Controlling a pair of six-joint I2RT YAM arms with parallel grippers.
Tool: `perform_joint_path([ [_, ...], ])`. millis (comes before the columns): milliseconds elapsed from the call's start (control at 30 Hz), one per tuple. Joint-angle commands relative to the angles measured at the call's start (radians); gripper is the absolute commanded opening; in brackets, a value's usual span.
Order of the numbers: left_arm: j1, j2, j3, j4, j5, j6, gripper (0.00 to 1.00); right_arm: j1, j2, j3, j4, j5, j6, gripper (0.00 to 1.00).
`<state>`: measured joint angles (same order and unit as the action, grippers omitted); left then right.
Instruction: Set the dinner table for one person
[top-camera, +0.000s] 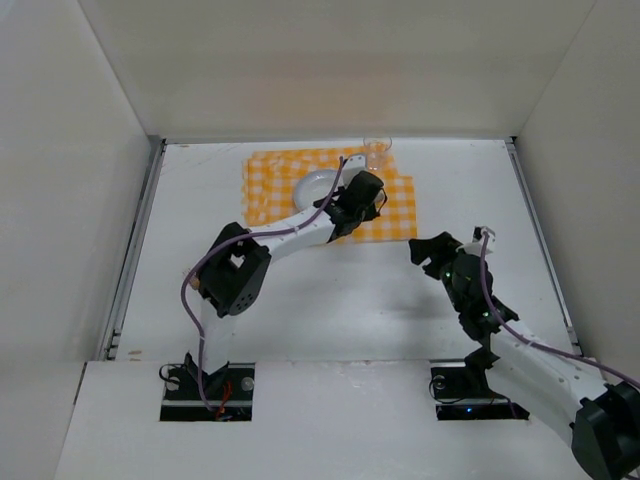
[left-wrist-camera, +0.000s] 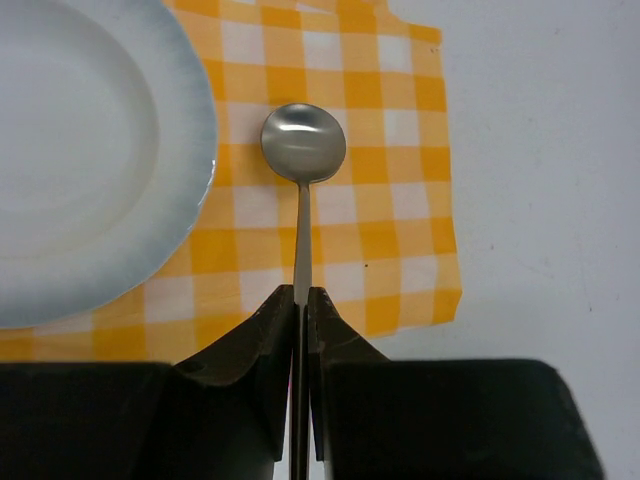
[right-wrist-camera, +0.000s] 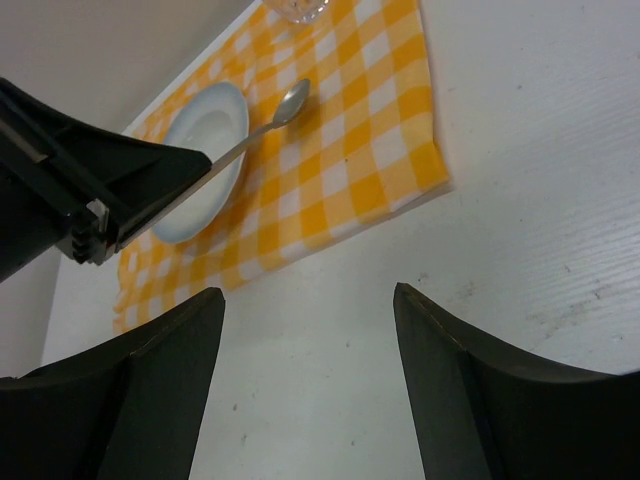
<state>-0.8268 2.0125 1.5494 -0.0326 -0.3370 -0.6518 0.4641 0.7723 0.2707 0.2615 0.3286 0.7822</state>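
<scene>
Black left hand (left-wrist-camera: 302, 292): fingers pressed together on the handle of a spoon (left-wrist-camera: 300, 215), pinching it. The left wrist view shows the grip plainly. From above, the hand itself hides it.
Metal spoon: the bowl points away from the hand, over the cloth (left-wrist-camera: 390, 200) and just right of the plate (left-wrist-camera: 192, 130). Whether the bowl touches the cloth cannot be told. The right wrist view shows the spoon from the side, with its handle slanting back to the left hand.
White plate: it has a pale blue-grey rim and sits on the cloth. From above, the left arm covers much of it.
Checked cloth: orange and white, lying at the far middle of the table (top-camera: 330, 320).
Clear glass (top-camera: 377, 150): at the far edge of the cloth, beyond the left hand. It shows from above and at the top edge of the right wrist view, but not in the left wrist view.
Black right hand (right-wrist-camera: 308, 300): fingers spread wide with nothing between them, over bare table, to the right of the cloth and nearer the arm bases.
White table: matte, with metal rails along its left and right edges. It carries the cloth, and both arm bases sit at its near edge. Only the top view shows it whole.
</scene>
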Motion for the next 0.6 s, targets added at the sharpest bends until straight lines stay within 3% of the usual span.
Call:
perform_joint_path([
  [0,-0.010,-0.018,0.084,0.066,0.055,0.018,0.00,-0.005,-0.019,-0.013,0.041,0.004,0.005,0.74],
  [400,-0.024,0.097,0.209,0.137,-0.040,0.083,0.00,-0.005,-0.030,-0.014,0.039,0.010,-0.001,0.74],
  [567,-0.045,0.104,0.121,0.080,-0.048,0.081,0.03,-0.008,-0.027,-0.013,0.036,0.012,-0.001,0.74],
])
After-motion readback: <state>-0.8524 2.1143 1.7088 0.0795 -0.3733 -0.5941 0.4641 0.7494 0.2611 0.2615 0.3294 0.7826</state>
